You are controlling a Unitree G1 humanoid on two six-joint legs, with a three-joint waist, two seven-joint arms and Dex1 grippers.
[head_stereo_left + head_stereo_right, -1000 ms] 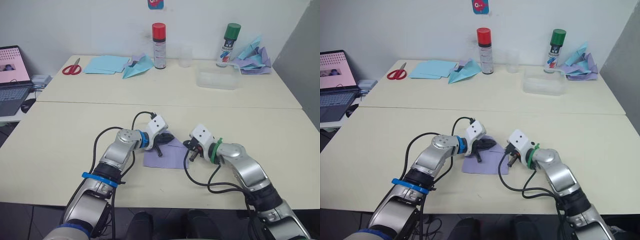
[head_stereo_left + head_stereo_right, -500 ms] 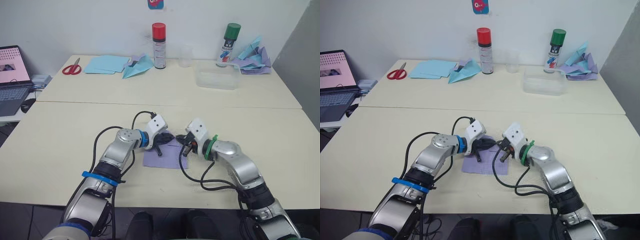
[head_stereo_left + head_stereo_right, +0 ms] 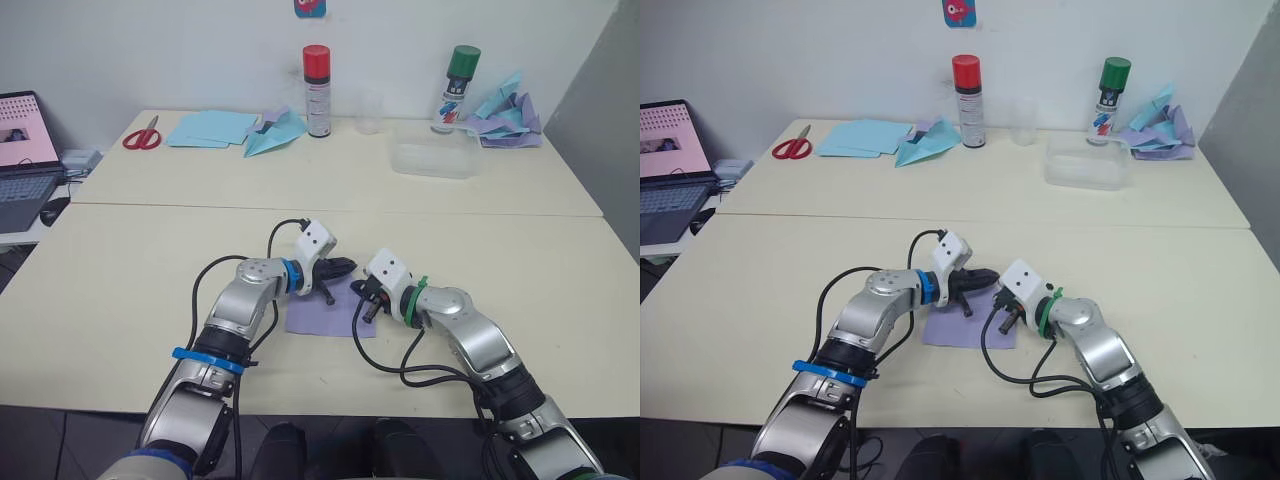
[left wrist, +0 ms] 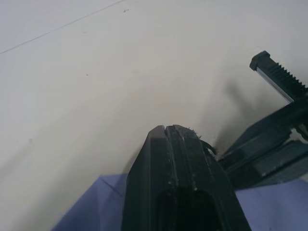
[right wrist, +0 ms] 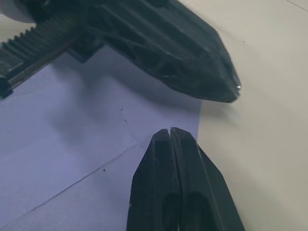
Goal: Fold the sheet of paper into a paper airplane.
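Note:
The sheet of paper (image 3: pixel 322 313), pale lavender, lies flat on the near table with a faint diagonal crease (image 5: pixel 91 171). My left gripper (image 3: pixel 343 267) is shut and points right just past the sheet's far edge; nothing shows between its fingers (image 4: pixel 166 137). My right gripper (image 3: pixel 363 305) is also shut. Its tip (image 5: pixel 171 132) hovers over the sheet's far right corner, close under the left gripper (image 5: pixel 192 62). The two grippers almost meet. No paper airplane is made of this sheet yet.
On the far table stand a red-capped spray can (image 3: pixel 318 78), a green-capped can (image 3: pixel 460 88), a clear cup (image 3: pixel 372 112) and a clear plastic box (image 3: pixel 433 158). Light blue sheets (image 3: pixel 210 128), a teal paper plane (image 3: pixel 275 134), scissors (image 3: pixel 142 136) and a paper pile (image 3: pixel 505 115) lie there. A laptop (image 3: pixel 25 160) sits far left.
My right gripper has moved left onto the sheet's right corner, toward the left gripper. My left gripper has lifted off the sheet and swung to point right.

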